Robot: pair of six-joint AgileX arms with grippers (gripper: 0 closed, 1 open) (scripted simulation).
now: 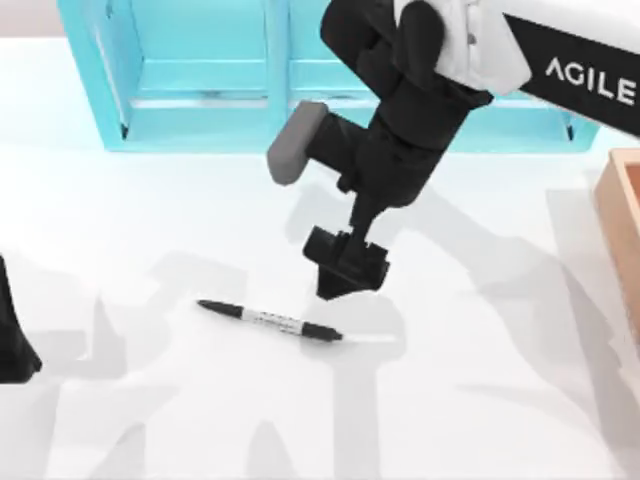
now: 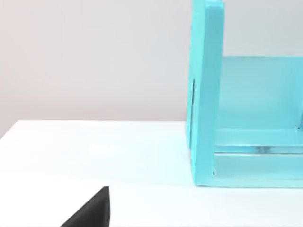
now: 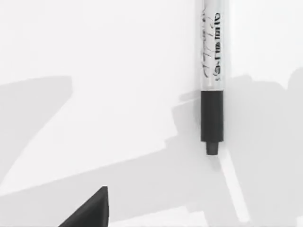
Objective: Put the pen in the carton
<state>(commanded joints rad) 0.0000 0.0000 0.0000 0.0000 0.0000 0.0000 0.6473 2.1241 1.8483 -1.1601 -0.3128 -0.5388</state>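
The pen point(image 1: 270, 321) lies flat on the white table, left of centre and near the front, with black ends and a printed white barrel. My right gripper point(image 1: 343, 275) hangs just above and behind the pen's right end, pointing down, open and empty. The right wrist view looks down on the pen's black end point(image 3: 211, 120) and printed barrel, with one finger point(image 3: 90, 210) off to the side of it. The tan carton point(image 1: 622, 215) stands at the table's right edge, partly cut off. My left arm point(image 1: 12, 345) is parked at the left edge, with one finger point(image 2: 92, 210) over bare table.
A big turquoise shelf unit point(image 1: 200, 90) spans the back of the table; its side wall point(image 2: 206, 94) stands in front of the left wrist camera. The right arm's shadows fall across the table around the pen.
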